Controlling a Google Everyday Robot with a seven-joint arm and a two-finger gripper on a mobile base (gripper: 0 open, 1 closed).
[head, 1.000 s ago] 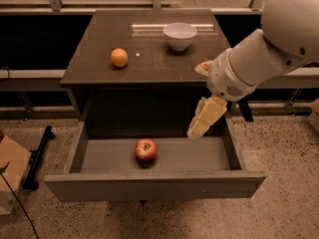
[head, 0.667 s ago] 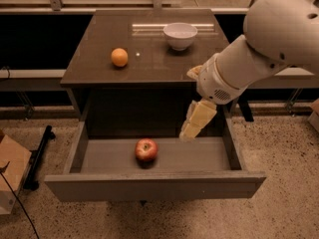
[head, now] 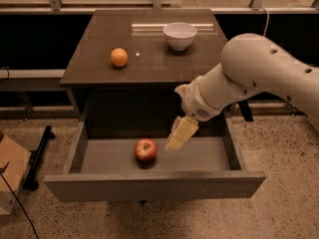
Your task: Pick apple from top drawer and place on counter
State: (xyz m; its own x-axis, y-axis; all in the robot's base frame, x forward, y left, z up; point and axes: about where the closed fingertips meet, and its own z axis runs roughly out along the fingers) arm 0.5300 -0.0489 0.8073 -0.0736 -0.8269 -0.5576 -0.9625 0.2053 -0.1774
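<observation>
The red apple [head: 146, 149] with yellowish patches lies on the floor of the open top drawer [head: 102, 156], left of its middle. My gripper [head: 178, 136] hangs on the white arm above the drawer, just right of the apple and slightly above it, not touching it. The dark brown counter [head: 149, 51] lies behind and above the drawer.
A plain orange fruit [head: 118, 57] and a white bowl [head: 179, 35] sit on the counter. A cardboard box [head: 10, 176] and a black stand [head: 37, 156] are on the speckled floor at the left. A window ledge runs behind the cabinet.
The arm has moved left and down, bringing the gripper from the drawer's right part to just beside the apple. The apple has not moved.
</observation>
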